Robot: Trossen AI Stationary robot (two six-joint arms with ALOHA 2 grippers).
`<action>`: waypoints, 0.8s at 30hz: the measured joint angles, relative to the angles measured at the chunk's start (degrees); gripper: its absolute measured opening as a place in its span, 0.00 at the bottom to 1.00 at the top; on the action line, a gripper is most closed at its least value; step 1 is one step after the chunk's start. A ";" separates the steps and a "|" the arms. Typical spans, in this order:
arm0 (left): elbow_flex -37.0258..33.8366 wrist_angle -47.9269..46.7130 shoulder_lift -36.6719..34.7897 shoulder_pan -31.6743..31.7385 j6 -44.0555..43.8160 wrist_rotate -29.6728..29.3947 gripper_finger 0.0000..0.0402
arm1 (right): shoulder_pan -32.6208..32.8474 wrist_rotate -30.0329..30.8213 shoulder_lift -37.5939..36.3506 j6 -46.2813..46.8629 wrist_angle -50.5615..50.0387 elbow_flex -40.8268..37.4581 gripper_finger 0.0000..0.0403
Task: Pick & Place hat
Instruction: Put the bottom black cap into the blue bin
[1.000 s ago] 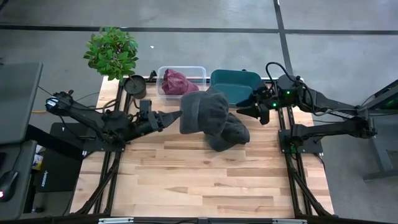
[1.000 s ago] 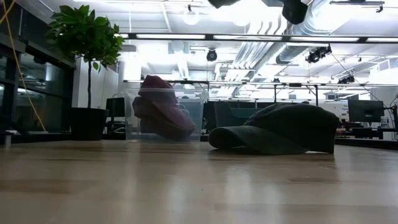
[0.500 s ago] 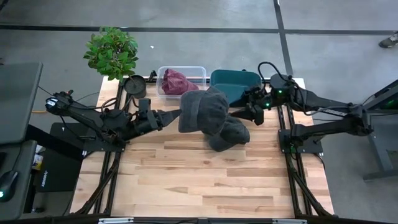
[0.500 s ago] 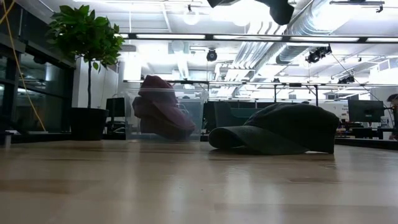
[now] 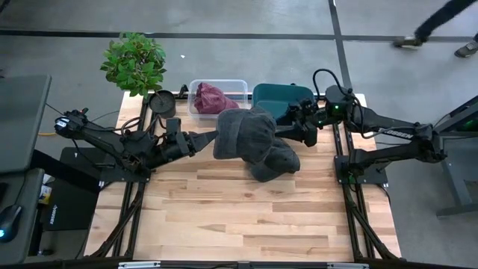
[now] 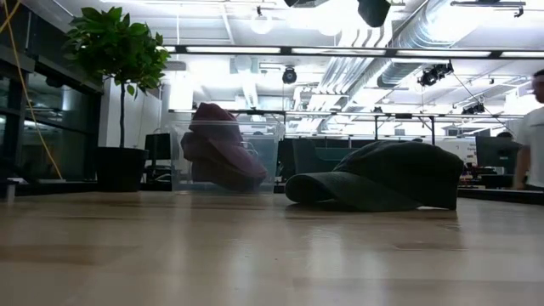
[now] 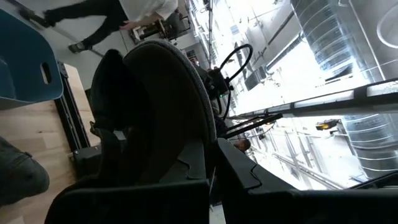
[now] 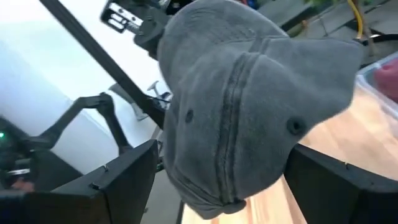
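A grey cap (image 5: 245, 134) hangs in the air over the far middle of the table, shut in my left gripper (image 5: 216, 137), which reaches in from the table's left. It fills the right wrist view (image 8: 249, 93). My right gripper (image 5: 300, 130) is open, close to the cap's right side, with its fingers (image 8: 127, 177) spread wide around the crown; I see no touch. A second, darker cap (image 5: 277, 161) lies on the wood just below and to the right, resting on its brim and rim (image 6: 382, 180). My left gripper pinches the grey cap's edge (image 7: 200, 144) between its two fingers, coming in level from the table's left. The cap is lifted clear of the table and stands out beyond the fingertips toward the right arm.
A clear bin (image 5: 200, 106) with a maroon hat (image 5: 213, 98) stands at the far edge, and a teal bin (image 5: 282, 97) sits beside it. A potted plant (image 5: 134, 62) is at the far left corner. A person walks beyond the table (image 5: 441, 19). Bare wood (image 5: 239, 217) lies toward the near edge.
My right gripper has moved toward the table's left, closing on the held grey cap, and stays open. The left arm with the cap has hardly moved. The darker cap has stayed where it was.
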 joint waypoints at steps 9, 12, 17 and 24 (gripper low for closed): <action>0.00 0.77 0.00 0.02 0.08 -0.25 0.00 | 0.76 -2.16 4.12 2.78 6.79 0.00 0.81; 0.00 0.73 -0.02 0.02 0.17 -0.37 0.00 | 0.76 -4.97 5.94 5.10 11.88 0.00 0.81; 0.00 0.77 0.00 0.02 0.18 -1.02 0.00 | 1.17 -7.82 7.25 6.87 15.98 0.00 0.80; 0.00 0.78 -0.01 0.02 0.36 -1.25 0.00 | 1.15 -7.81 7.37 6.87 16.18 0.00 0.72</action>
